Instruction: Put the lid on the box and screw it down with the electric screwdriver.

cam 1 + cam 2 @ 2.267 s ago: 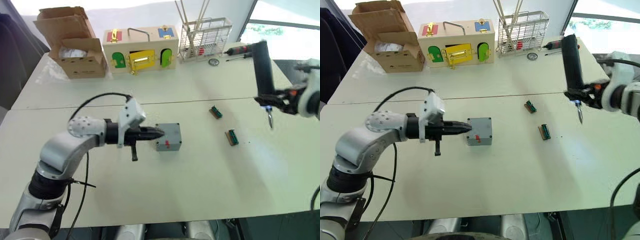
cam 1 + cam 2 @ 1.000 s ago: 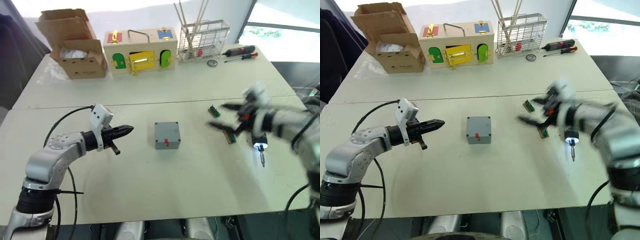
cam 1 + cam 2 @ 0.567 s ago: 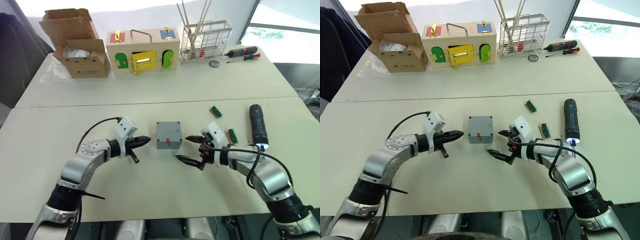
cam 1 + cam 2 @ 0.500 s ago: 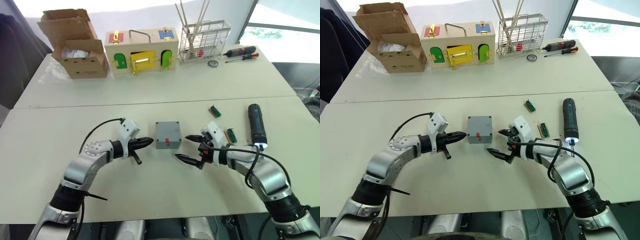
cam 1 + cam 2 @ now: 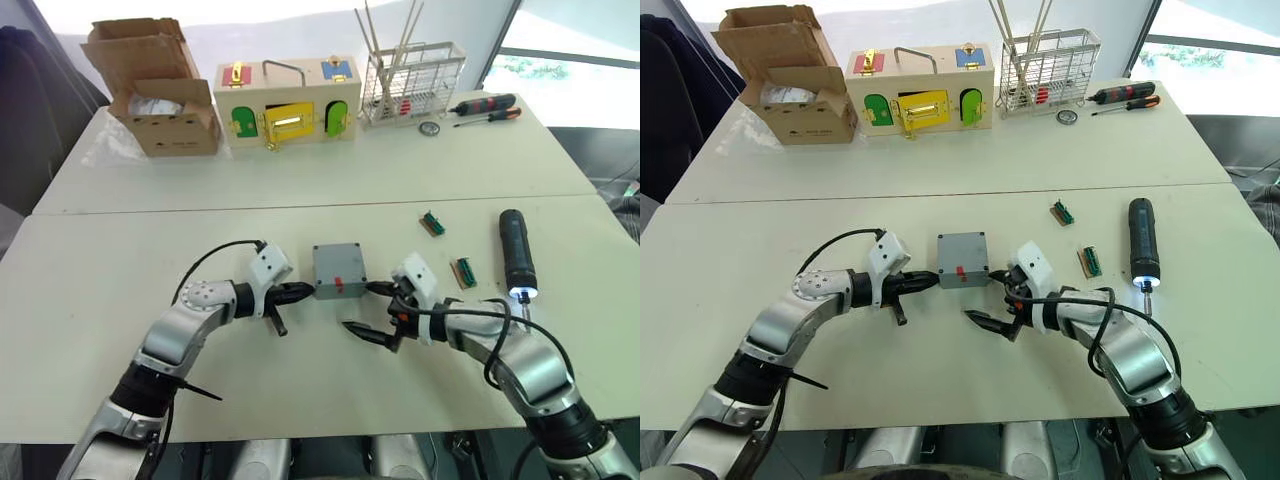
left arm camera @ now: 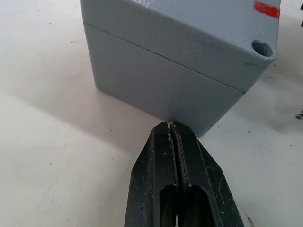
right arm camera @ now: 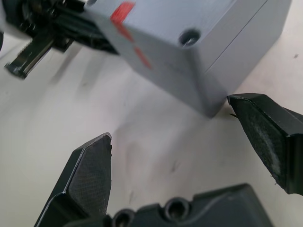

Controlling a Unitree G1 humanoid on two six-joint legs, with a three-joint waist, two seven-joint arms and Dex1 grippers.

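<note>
**Box bracketed from both sides, driver parked at right**

- The box (image 5: 338, 270) sits centre of the head view on the white table (image 5: 300, 380), red mark facing the camera. A seam runs around it below the top face in the left wrist view, so the lid (image 6: 189, 33) looks already seated; a corner screw hole shows, whether a screw sits in it I cannot tell.
- Left gripper (image 5: 300, 293): fingers pressed together, holding nothing, tips touching or just short of the box's left corner at its base. Probably a stop, or a nudge to square the box.
- Right gripper (image 5: 368, 311): fingers spread wide, empty. One fingertip lies just beside the box's right lower corner, the other well out over bare table. Reads as bracketing from the opposite side.
- The electric screwdriver (image 5: 515, 253) lies flat at right of frame, well apart from the box, bit end toward the camera, tip light on. Nobody holds it.
- Two small green connector pieces (image 5: 463, 272) lie between box and driver.
</note>
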